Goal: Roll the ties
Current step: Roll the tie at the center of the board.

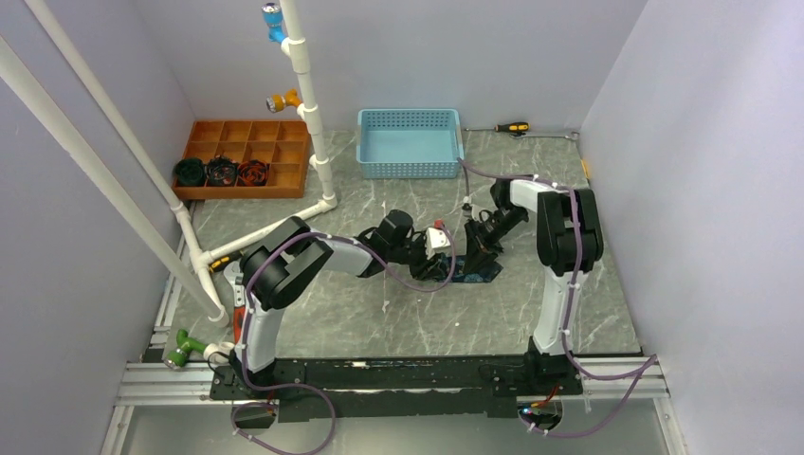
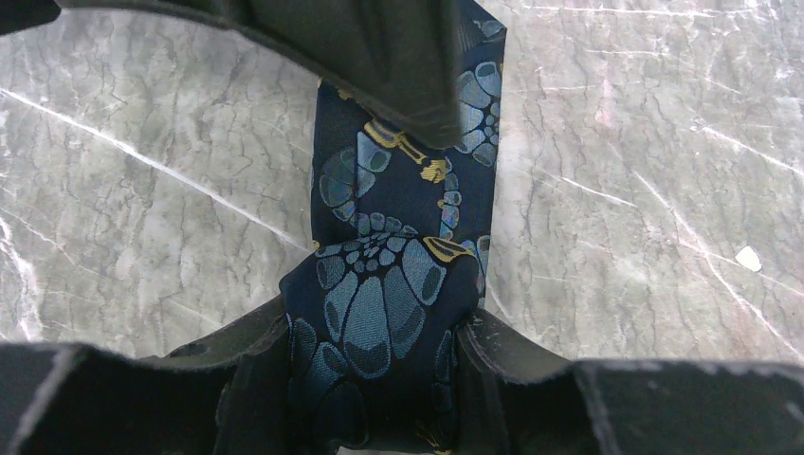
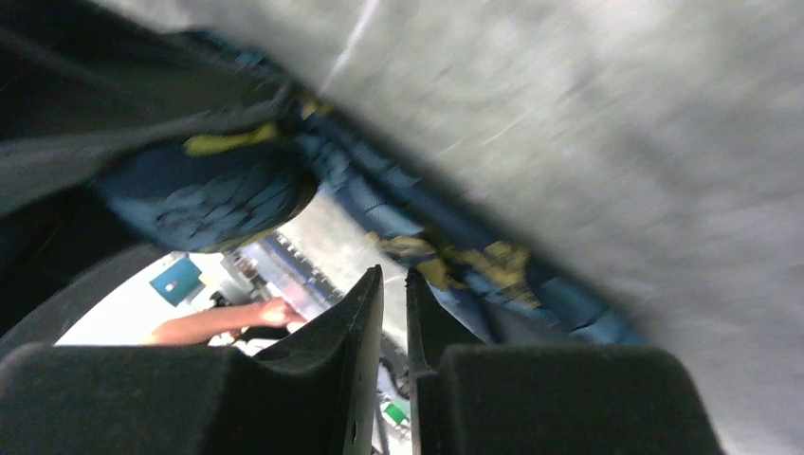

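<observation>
The tie (image 2: 408, 180) lies on the grey bench (image 1: 379, 313), in the middle of the top view where the two arms meet.

In the left wrist view, one end of the tie is seen bunched into a fat little roll at the bottom middle of the frame. That roll is squeezed between the two fingers (image 2: 256, 379) of the left pincer (image 2: 374, 370), so the left pincer is clamped on the tie. It is likely held this way so that the roll cannot spring loose while more cloth is wound on.

From the roll, a flat strip of tie runs up the frame. At the top it is covered by a dark shape, which is judged to be the right pincer (image 3: 392, 280). The strip seems to be pressed down there so that it lies straight for rolling. Whether it is truly touched cannot be told.

In the right wrist view, the right pincer's tips are seen at the bottom middle. They are almost together, with only a thin slit between them and nothing caught there. This picture is blurred and tipped. Blue and gold cloth is seen just past the tips.

Very little of the tie is shown in the top view, only a dark bit under the pincers, and its pattern can be only faintly made out. But only there are the other things seen: a wooden tray (image 1: 284, 190) at the upper left with three dark round bundles (image 1: 220, 172) in its front row, and a blue basket (image 1: 410, 169) at the upper middle.
</observation>
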Controlling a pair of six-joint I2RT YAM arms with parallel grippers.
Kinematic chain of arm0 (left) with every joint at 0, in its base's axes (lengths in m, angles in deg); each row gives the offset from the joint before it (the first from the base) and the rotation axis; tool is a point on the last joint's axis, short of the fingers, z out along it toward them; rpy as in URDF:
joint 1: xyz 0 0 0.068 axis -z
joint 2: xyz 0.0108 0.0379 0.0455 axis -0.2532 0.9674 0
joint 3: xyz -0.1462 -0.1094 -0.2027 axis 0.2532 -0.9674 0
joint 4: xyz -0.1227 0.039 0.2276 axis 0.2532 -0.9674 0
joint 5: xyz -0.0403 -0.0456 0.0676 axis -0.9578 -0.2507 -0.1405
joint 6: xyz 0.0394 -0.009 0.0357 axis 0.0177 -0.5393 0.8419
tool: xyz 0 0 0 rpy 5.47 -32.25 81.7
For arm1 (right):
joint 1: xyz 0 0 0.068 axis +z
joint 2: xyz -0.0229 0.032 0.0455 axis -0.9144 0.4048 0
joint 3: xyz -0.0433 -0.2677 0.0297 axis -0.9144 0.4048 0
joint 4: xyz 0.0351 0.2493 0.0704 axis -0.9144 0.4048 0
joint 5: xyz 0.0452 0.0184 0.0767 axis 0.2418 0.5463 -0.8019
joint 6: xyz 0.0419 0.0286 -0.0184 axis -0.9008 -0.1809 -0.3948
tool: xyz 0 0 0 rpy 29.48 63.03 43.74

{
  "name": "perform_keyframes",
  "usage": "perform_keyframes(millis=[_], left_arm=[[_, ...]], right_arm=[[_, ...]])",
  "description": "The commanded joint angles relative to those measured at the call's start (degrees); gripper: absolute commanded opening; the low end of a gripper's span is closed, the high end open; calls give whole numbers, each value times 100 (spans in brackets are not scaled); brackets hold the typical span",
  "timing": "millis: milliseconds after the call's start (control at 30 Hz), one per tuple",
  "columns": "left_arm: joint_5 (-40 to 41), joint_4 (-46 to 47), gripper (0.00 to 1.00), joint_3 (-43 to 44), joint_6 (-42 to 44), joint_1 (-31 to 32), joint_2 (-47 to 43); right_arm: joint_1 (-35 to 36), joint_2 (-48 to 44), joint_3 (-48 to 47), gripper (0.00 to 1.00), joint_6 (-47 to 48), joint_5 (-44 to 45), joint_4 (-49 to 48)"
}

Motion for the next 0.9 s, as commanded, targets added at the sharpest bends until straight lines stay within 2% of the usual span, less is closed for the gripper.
perform_keyframes(millis=[0, 133, 333, 567, 767, 867], left_arm=[[426, -1074, 27, -129, -253, -68, 73], [56, -562, 28, -348, -410, -274, -279], [-29, -407, 31, -164, -147, -374, -602], [-417, -207, 37, -250, 421, -385, -681], [-377, -943, 39, -534, 1381, -299, -379], [-78, -1551, 37, -394, 1492, -281, -106]], right_arm=[[-74, 483, -410, 15, -281, 848, -732], [-74, 914, -936, 10, -287, 1309, -779], [10, 1437, -1723, 9, -64, 1365, -483], [130, 1438, -1546, 8, 82, 1471, -551], [147, 1419, -1530, 9, 109, 1526, -591], [155, 1386, -1595, 11, 137, 1475, -551]])
